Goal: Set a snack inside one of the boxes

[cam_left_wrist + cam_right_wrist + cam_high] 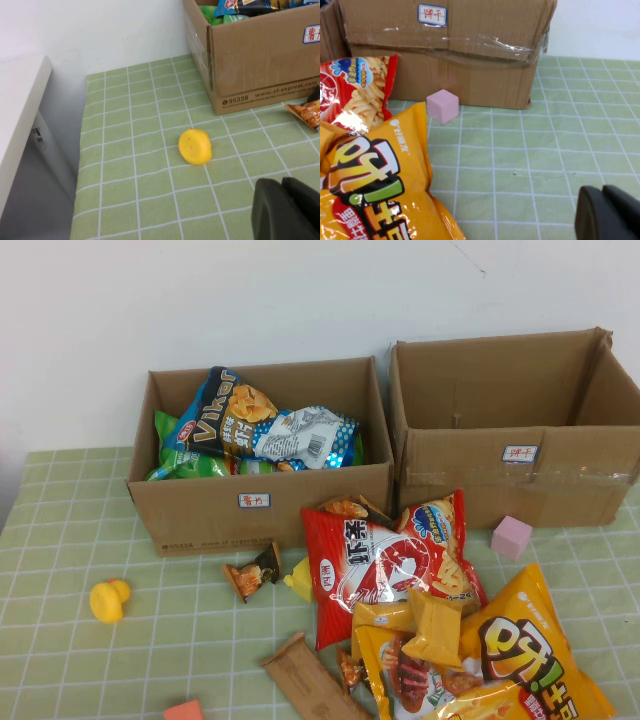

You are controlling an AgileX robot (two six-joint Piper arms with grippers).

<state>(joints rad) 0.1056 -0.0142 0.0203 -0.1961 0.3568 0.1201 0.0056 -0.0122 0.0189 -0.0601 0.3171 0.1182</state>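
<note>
A: Where's the left gripper (287,210)?

B: Low over the green checked tablecloth (140,165), nothing held; it's fully shut. Just ahead of it lies a yellow rubber duck (195,146). Beyond, off to the side, the snack (306,111) lies on the cloth, just before the left cardboard box (260,65).

A: How will the snack (253,575) handle?

B: Light, crinkly, probably slippery foil. I'd pinch it across the middle, not a sealed end.

A: Obstacles?

B: The big red chip bag (385,565) lies near it; the box is already well filled.

A: The right gripper (610,212)?

B: Parked empty, fully shut. Ahead: an orange chip bag (375,175), a pink cube (442,106), then the right cardboard box (445,50).
</note>
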